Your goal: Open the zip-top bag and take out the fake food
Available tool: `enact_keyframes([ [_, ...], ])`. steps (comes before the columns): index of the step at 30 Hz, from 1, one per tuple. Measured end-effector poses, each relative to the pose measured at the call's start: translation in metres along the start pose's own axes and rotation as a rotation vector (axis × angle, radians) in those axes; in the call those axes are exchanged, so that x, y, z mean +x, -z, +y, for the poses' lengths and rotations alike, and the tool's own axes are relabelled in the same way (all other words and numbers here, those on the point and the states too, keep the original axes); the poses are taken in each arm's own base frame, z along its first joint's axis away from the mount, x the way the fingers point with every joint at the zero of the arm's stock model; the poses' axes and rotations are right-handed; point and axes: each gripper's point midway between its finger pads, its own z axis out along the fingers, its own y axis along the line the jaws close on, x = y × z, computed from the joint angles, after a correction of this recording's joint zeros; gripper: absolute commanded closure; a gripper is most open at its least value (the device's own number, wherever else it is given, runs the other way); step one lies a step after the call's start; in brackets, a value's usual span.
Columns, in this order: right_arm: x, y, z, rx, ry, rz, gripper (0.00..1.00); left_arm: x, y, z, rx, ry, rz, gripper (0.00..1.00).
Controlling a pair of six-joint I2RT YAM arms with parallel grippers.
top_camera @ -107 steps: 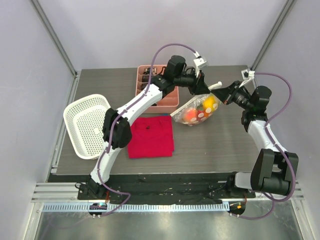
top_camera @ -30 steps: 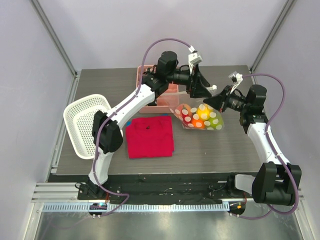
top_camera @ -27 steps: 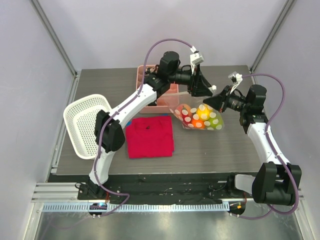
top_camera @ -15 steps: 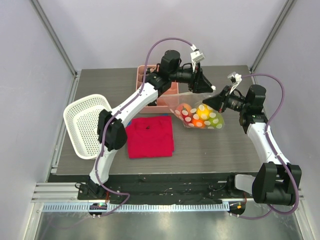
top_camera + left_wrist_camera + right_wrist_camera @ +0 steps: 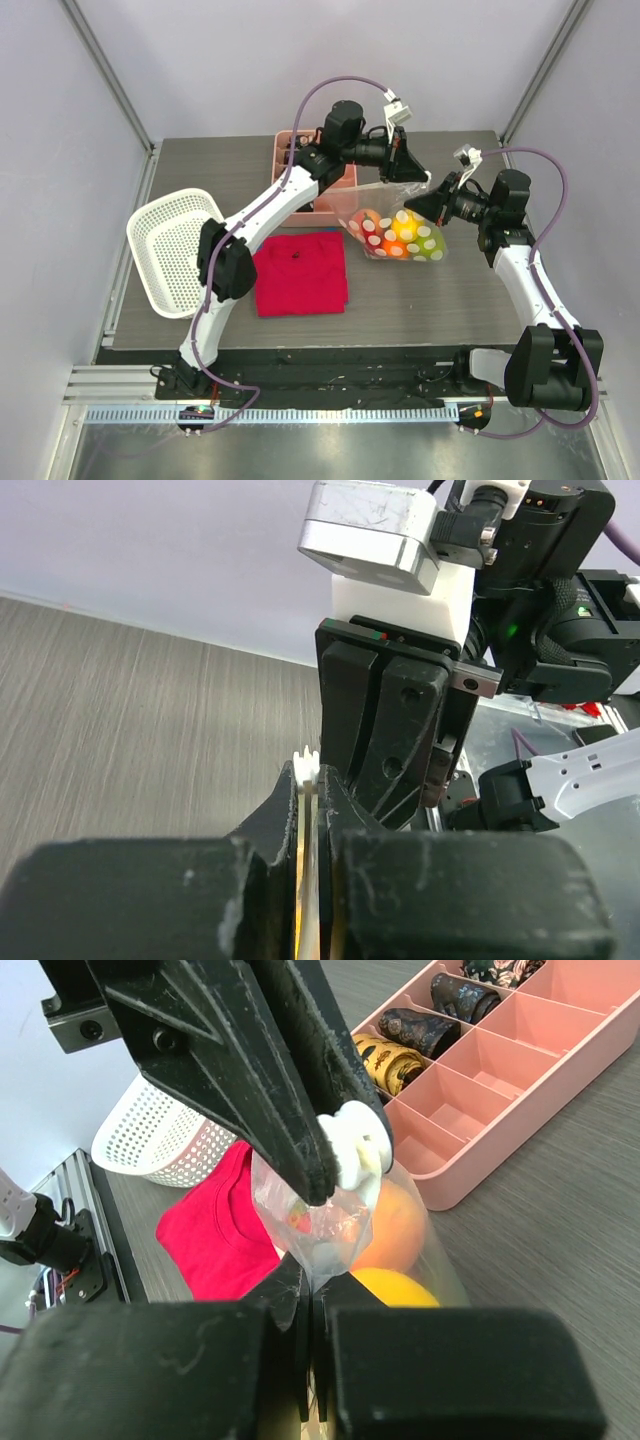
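Left jaws and right jaws both pinch top of zip-top bag (image 5: 396, 234)

The left gripper (image 5: 418, 181), spread wide a second ago, now pinches the top edge of the zip-top bag (image 5: 400, 236).

- bag (image 5: 395, 240): clear soft plastic with white polka dots, top edge pulled up and taut, body sagging below, right of the table's centre
- slider (image 5: 356, 1146): small, white, on the bag's top edge
- fake food (image 5: 405, 228): inside the bag, glossy orange, yellow and red pieces bunched together low
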Motion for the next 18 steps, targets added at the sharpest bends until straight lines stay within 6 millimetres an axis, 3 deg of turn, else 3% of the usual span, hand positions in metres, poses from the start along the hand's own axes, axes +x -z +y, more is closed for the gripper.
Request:
enact_keyframes([
  [1, 0.0, 0.0, 0.0, 0.0, 0.0, 0.0, 0.91, 0.0, 0.0, 0.0, 0.0, 0.0, 0.0, 1.0],
  [2, 0.0, 0.0, 0.0, 0.001, 0.0, 0.0, 0.73, 0.0, 0.0, 0.0, 0.0, 0.0, 0.0, 1.0],
  [4, 0.0, 0.0, -0.001, 0.005, -0.003, 0.001, 0.61, 0.0, 0.0, 0.0, -0.001, 0.0, 0.0, 1.0],
  [7, 0.001, 0.0, -0.002, 0.016, -0.007, 0.001, 0.55, 0.001, 0.0, 0.0, -0.001, -0.003, 0.003, 1.0],
  [8, 0.0, 0.0, -0.002, 0.018, -0.008, 0.002, 0.59, 0.001, 0.0, 0.0, -0.001, -0.004, 0.004, 1.0],
  [10, -0.003, 0.0, -0.003, 0.023, -0.003, 0.0, 0.8, 0.002, 0.0, 0.001, -0.001, -0.008, 0.005, 1.0],
  [14, -0.009, 0.0, -0.003, 0.033, 0.006, -0.003, 0.86, 0.009, 0.001, 0.001, -0.004, -0.009, 0.018, 1.0],
  [16, -0.011, 0.0, -0.004, 0.041, 0.006, -0.003, 0.99, 0.013, 0.002, 0.002, -0.005, -0.008, 0.025, 1.0],
  [18, -0.011, 0.001, -0.004, 0.046, 0.004, 0.0, 0.99, 0.016, 0.003, 0.002, -0.007, -0.008, 0.033, 1.0],
])
